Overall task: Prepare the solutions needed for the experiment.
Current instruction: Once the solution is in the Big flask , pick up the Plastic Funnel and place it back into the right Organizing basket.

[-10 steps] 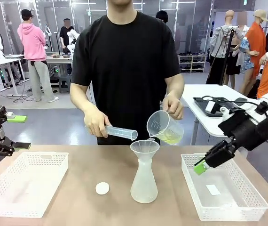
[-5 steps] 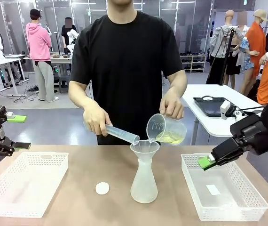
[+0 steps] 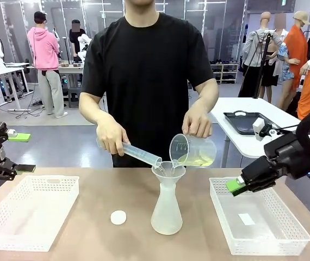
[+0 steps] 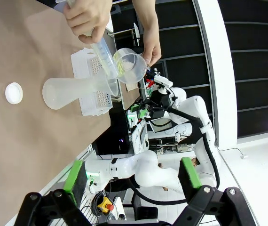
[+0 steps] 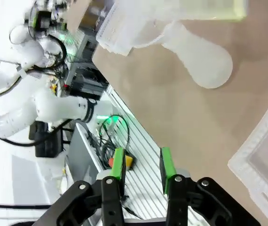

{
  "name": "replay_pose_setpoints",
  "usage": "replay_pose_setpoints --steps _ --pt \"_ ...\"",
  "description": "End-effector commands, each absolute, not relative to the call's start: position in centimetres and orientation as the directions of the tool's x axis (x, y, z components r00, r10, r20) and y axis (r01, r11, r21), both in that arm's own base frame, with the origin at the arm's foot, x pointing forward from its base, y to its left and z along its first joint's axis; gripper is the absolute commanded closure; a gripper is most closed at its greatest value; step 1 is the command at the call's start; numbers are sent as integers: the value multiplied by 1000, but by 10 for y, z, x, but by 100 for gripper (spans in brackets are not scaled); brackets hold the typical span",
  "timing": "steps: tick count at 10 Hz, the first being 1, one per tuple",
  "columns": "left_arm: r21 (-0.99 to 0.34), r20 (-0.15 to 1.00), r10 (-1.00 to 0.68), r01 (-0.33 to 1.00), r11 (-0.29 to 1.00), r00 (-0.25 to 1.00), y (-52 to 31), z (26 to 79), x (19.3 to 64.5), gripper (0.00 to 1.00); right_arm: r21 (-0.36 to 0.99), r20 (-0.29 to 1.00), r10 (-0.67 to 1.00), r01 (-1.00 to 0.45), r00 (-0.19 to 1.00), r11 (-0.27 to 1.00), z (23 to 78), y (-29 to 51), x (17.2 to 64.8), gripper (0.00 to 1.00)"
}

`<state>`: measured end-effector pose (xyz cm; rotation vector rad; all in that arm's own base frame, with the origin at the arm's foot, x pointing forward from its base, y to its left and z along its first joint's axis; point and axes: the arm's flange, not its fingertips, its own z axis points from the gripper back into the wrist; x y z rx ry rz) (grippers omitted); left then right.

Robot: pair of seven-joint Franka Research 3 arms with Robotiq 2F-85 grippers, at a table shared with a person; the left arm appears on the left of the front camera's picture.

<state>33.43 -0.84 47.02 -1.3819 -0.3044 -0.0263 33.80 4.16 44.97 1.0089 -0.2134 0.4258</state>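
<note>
While the brown bench (image 3: 90, 228) carried the kit, a person (image 3: 149, 70) in a black tee stood at its far side, centre. Two white baskets sat on it: the L basket (image 3: 13, 242) at the robot's L, and the R basket (image 3: 269, 246) opposite.

The robot's L hand (image 3: 20, 153) hung beyond the bench's L edge. Its green pads (image 4: 73, 176) were spread wide w/ nothing between them. The robot's R hand (image 3: 234, 186) hovered over the R basket's far-L corner. It was released, w/ a narrower gap between its pads (image 5: 119, 165), and it gripped nothing.

A translucent flask (image 3: 166, 212) stood upright mid-bench between the baskets, w/ a funnel (image 3: 167, 171) seated in its neck. One of the person's hands (image 3: 197, 122) tilted a clear beaker (image 3: 193, 150) so its spout reached the funnel's rim. The solutions (image 3: 197, 160), pale yellow-green, pooled in the beaker's lower side. The person's other hand (image 3: 111, 138) held a graduated cylinder (image 3: 141, 154) slanted down, mouth at the funnel. Any stream was too faint to tell.

A small white slip (image 3: 246, 219) lay on the R basket's floor. A round white cap (image 3: 118, 217) lay flat on the bench, L of the flask and apart from it.
</note>
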Motion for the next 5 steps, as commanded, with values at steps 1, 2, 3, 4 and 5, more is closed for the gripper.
replay_pose_setpoints --steps 1,2,3,4,5 --pt "-963 231 157 202 178 960 -9 471 336 0 869 279 62 -279 958 408 438 35 344 61" --pt "-963 231 157 202 178 960 -9 471 336 0 905 258 32 -253 966 343 433 28 343 61" --pt "-963 231 157 202 178 960 -9 471 336 0 930 244 37 -245 969 274 428 27 342 61" --pt "-963 231 157 202 178 960 -9 471 336 0 949 224 31 -225 974 222 422 27 342 55" --pt "-963 231 157 202 178 960 -9 471 336 0 962 198 20 -198 980 187 418 28 341 41"
